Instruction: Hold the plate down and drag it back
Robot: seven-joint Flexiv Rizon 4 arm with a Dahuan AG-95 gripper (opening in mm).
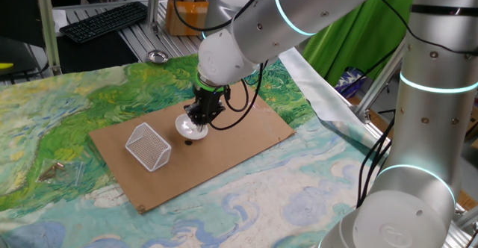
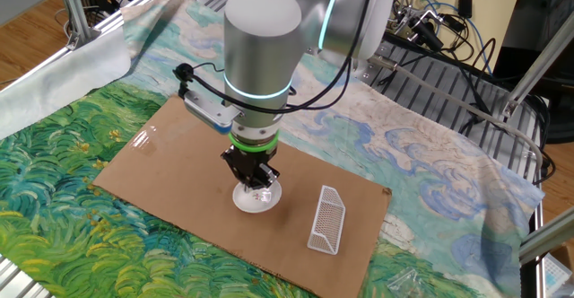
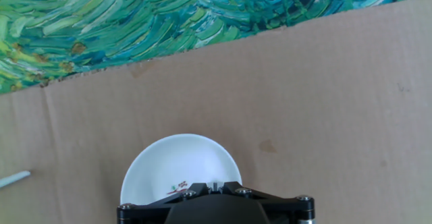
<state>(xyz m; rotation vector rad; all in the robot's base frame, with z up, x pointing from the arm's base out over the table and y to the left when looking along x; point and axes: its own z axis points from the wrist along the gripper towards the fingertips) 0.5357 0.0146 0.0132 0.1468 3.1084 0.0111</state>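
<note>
I have the gripper down on the plate, jaws hidden so can't tell; off-centre pressure may tip it or slip off.
</note>
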